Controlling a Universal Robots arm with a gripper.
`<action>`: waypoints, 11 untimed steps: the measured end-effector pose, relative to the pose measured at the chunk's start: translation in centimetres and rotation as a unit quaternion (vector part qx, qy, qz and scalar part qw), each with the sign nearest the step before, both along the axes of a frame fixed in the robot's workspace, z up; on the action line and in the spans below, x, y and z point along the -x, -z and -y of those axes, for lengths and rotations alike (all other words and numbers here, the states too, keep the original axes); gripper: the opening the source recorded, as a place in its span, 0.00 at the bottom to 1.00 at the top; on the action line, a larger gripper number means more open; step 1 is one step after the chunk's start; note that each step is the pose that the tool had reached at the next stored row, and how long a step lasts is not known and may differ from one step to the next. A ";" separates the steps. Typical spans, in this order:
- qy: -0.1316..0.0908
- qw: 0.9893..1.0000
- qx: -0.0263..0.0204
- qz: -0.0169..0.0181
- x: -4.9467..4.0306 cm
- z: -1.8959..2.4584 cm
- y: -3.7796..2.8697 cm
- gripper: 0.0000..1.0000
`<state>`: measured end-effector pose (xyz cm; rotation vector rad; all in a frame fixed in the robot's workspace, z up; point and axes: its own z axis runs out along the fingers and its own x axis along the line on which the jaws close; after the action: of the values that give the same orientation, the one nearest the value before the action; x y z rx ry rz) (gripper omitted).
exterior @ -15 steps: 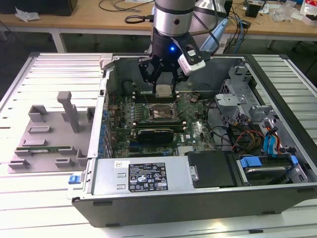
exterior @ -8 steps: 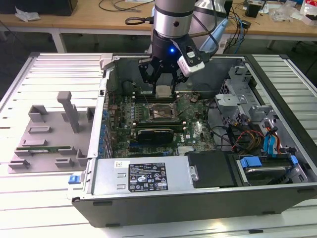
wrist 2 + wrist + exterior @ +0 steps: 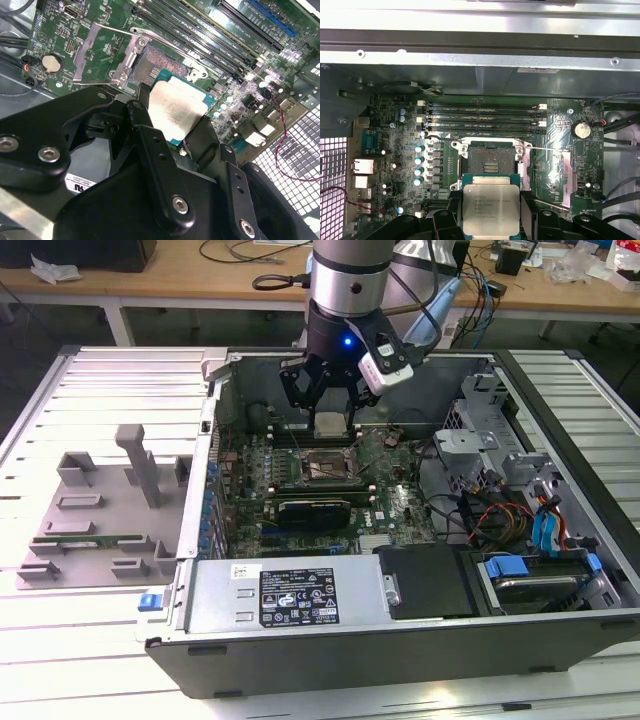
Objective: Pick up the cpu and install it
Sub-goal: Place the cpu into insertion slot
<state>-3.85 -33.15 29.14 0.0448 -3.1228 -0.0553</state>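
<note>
Cpu (image 3: 491, 207), silvery top up, sits clamped between the black fingers (image 3: 530, 222) of the gripper (image 3: 328, 422), held clear of the green board (image 3: 390, 150). Near it on the board below lies the bare socket (image 3: 490, 160), its metal latch plate (image 3: 560, 172) swung aside. Beyond run the memory slots (image 3: 485, 114), then the computer case wall (image 3: 480, 82).

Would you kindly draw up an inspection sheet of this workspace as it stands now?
Surface: slatted table carrying an open computer case.
Job's things: cpu held above the motherboard; socket open and bare.
Clutter: grey fixture at the exterior view's left.
Grippers: gripper shut on the cpu.
Cables: coloured cables inside the case.
Surroundings: workbench behind.
</note>
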 end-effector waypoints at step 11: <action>0.108 0.994 0.000 0.000 -0.02 0.00 0.04 0.55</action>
<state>-3.83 -33.15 29.10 -0.2933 -3.1132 -0.0582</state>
